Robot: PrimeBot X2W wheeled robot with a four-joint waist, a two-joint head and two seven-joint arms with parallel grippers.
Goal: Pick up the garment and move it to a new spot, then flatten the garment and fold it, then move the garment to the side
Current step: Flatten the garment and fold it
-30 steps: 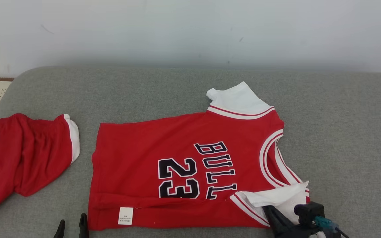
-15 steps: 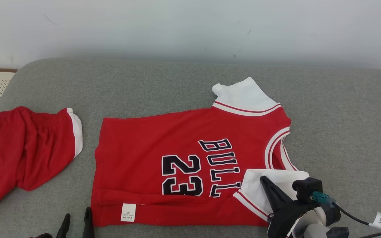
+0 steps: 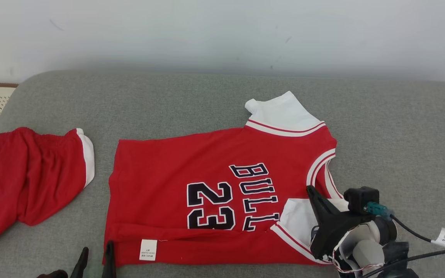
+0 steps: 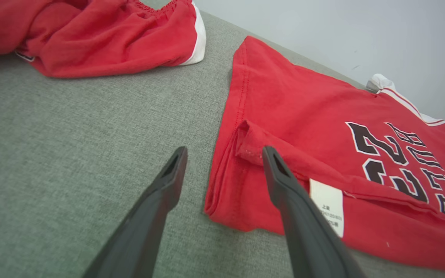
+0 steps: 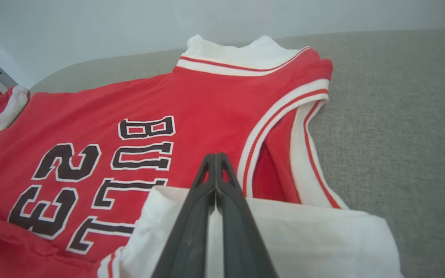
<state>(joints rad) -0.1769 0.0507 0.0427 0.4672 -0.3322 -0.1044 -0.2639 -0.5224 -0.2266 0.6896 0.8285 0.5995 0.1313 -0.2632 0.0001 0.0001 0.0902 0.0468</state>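
At the near edge of the jersey [image 3: 207, 170], the right gripper [image 3: 310, 190] is shut on nothing over the white sleeve [image 3: 298, 218]; the left gripper [image 3: 96, 248] gapes.

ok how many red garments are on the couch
2: the jersey is spread out in the middle of the grey cushion, and the shorts lie crumpled at its left end. Others may be out of frame.

Jersey [image 3: 157, 166] red, white trim, blk lettering; shorts [image 3: 33, 173] red/white; sofa [image 3: 168, 100] grey

Bright, soft, even light, faint shadows; wrist views warp toward their edges.
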